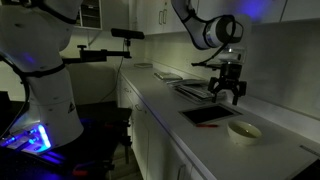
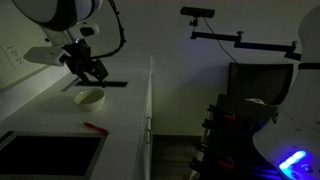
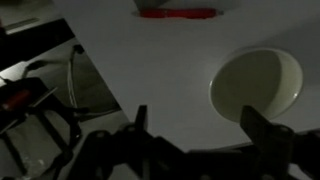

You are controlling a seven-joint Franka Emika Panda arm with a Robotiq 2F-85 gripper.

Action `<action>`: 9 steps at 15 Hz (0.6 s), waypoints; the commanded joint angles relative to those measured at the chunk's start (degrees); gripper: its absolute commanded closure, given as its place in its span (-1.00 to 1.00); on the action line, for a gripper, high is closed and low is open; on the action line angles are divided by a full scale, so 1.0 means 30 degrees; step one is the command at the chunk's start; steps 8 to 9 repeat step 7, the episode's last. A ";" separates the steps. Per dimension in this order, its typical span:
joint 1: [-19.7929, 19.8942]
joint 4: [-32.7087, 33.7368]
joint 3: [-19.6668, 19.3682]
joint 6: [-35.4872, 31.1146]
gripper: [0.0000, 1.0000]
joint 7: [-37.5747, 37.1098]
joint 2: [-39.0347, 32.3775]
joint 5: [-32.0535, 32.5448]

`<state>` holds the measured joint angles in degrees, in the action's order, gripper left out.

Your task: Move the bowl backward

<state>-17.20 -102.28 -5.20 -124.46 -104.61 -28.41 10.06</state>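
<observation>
The gripper (image 1: pixel 228 97) is hanging above the white counter (image 1: pixel 170 105) at the right of centre in an exterior view, clear of the surface and holding nothing. In the wrist view its two fingers (image 3: pixel 140 125) are standing well apart at the bottom of the frame, with only bare counter showing between them. The bowl (image 1: pixel 245 130), pale and round, is sitting upright on the counter, lower and further right in the frame than the gripper and not touching it. In an exterior view the bowl (image 2: pixel 89 98) is lying directly under the gripper (image 2: pixel 90 76) at the upper left of the frame, with a gap showing between the two. In the wrist view the bowl (image 3: pixel 258 82) is filling the right side, just above the right-hand finger, and looks empty. A flat dark tray (image 1: pixel 210 116) is lying just beside the bowl, toward the frame's centre, and a thin red item (image 1: pixel 207 125) is resting at its near edge; whether it is lying on the tray or just off it is too dim to tell. The same red item (image 3: pixel 178 14) is showing as a strip at the top edge of the wrist view.
</observation>
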 commanded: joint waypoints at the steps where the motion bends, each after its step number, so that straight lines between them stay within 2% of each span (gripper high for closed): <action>1: 0.0785 -0.1914 0.0933 0.0401 -1.00 0.1679 0.2331 -0.0557; 5: 0.1198 -0.3045 0.1286 0.0566 -1.00 0.2382 0.3668 -0.0531; 9: 0.1390 -0.3564 0.1449 0.0397 -1.00 0.2906 0.3953 -0.0391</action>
